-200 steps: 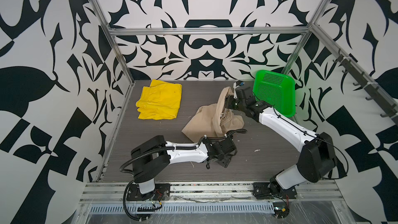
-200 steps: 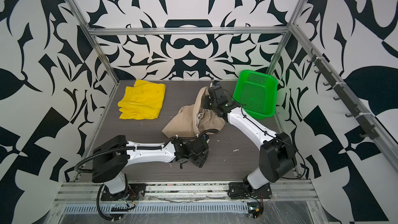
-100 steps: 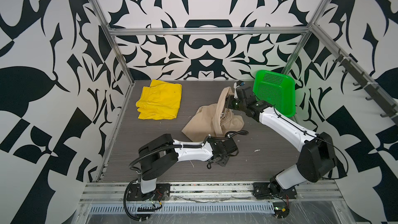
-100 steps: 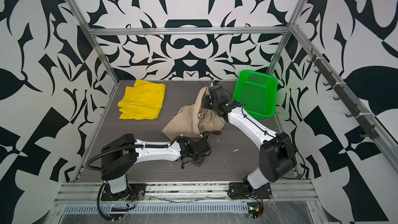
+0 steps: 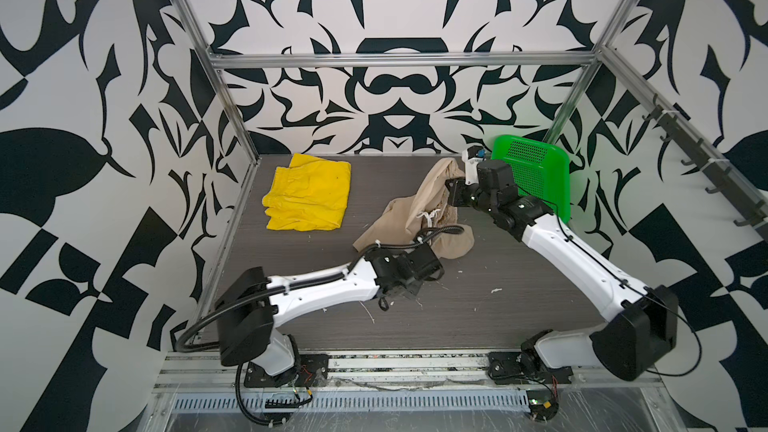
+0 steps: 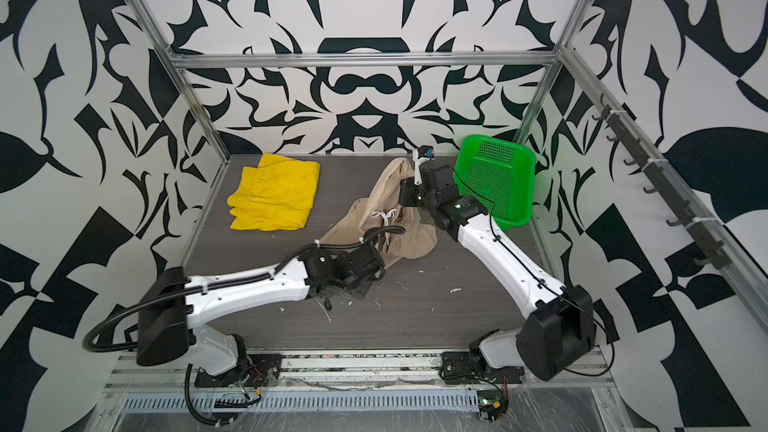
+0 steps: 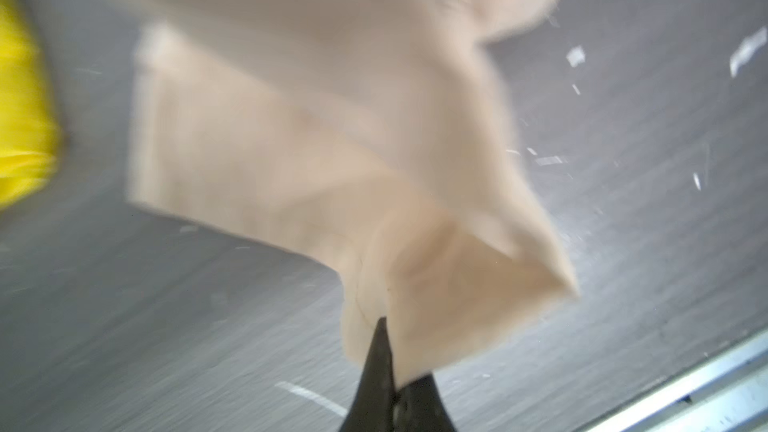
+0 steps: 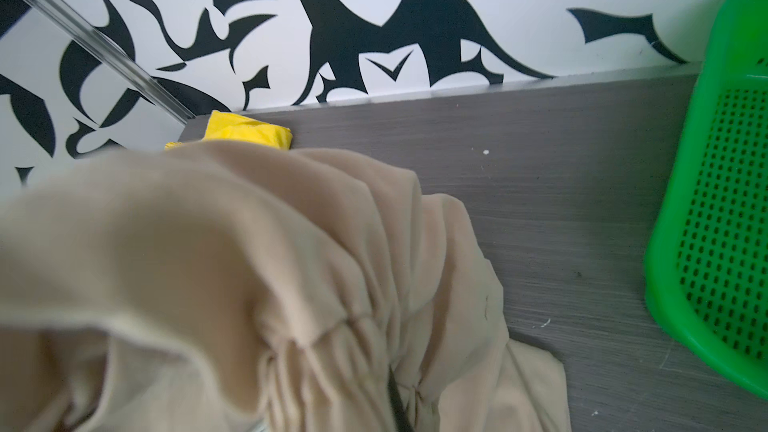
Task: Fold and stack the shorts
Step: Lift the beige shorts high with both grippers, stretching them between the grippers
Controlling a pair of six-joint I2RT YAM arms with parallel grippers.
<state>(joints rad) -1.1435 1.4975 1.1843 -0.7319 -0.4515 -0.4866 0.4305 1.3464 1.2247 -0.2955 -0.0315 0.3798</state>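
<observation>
The beige shorts [image 5: 409, 218] are held with the long axis front to back and the waistband end raised rearward. The left gripper [image 7: 380, 324] and the right gripper [image 5: 451, 191] are each clamped on the cloth.

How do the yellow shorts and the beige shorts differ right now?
The yellow shorts lie folded flat at the back left of the table; the beige shorts are bunched mid-table, one end lifted. No gripper touches the yellow shorts; the left gripper and right gripper both pinch the beige shorts. Only the beige shorts, not the yellow shorts, show a white drawstring. Both are cloth, outside the green basket.
</observation>
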